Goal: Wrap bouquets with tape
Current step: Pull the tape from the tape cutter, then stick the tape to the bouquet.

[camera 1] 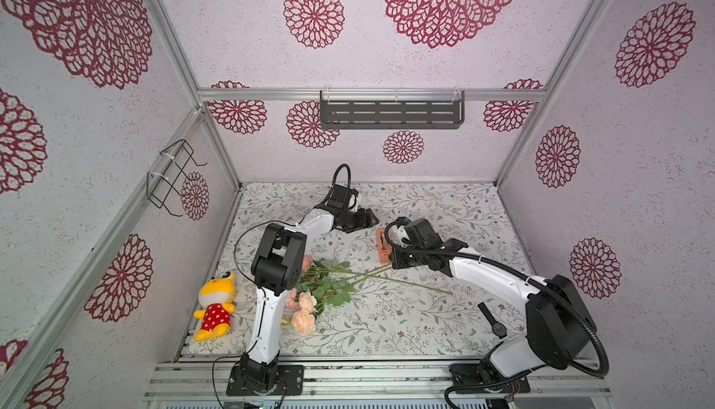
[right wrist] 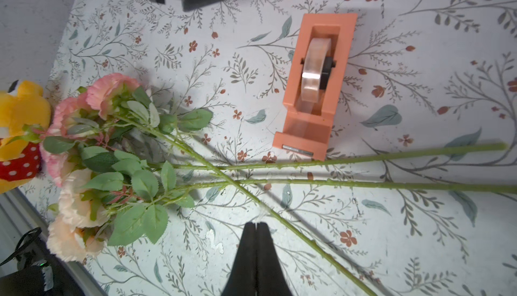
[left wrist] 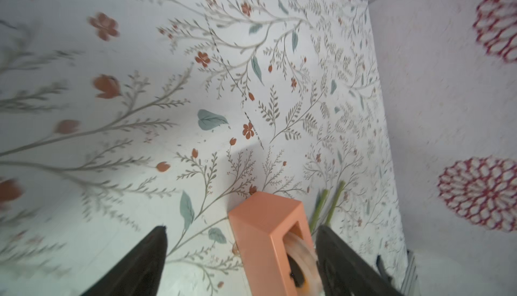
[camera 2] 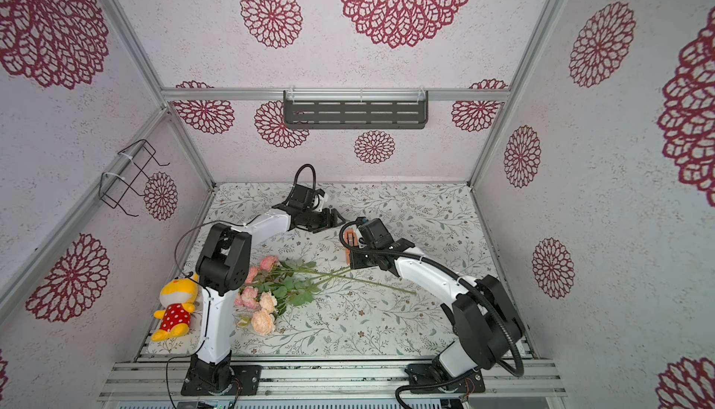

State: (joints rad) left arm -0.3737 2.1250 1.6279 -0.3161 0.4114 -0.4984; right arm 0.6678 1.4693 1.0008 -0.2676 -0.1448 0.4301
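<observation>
The tape (right wrist: 313, 70) is a clear roll on a dark hub in an orange dispenser (camera 1: 383, 248) (camera 2: 350, 246) standing mid-table. My left gripper (left wrist: 241, 227) (camera 1: 367, 217) is open wide in the air by the dispenser's (left wrist: 265, 233) far end, which sits nearer one finger. The bouquets (camera 1: 332, 283) (camera 2: 298, 287) lie loose, with pink and peach blooms (right wrist: 84, 152) towards the left arm. Their green stems (right wrist: 307, 166) cross just in front of the dispenser. My right gripper (right wrist: 256, 223) (camera 1: 392, 264) is shut, its tips well above the table beside one stem. A faint pale wisp shows at those tips.
A yellow plush toy (camera 1: 214, 304) lies at the table's front left by the left arm's base. A black wristwatch (camera 1: 491, 320) lies at the front right. A dark shelf (camera 1: 390, 111) hangs on the back wall, and a wire rack (camera 1: 174, 179) on the left wall.
</observation>
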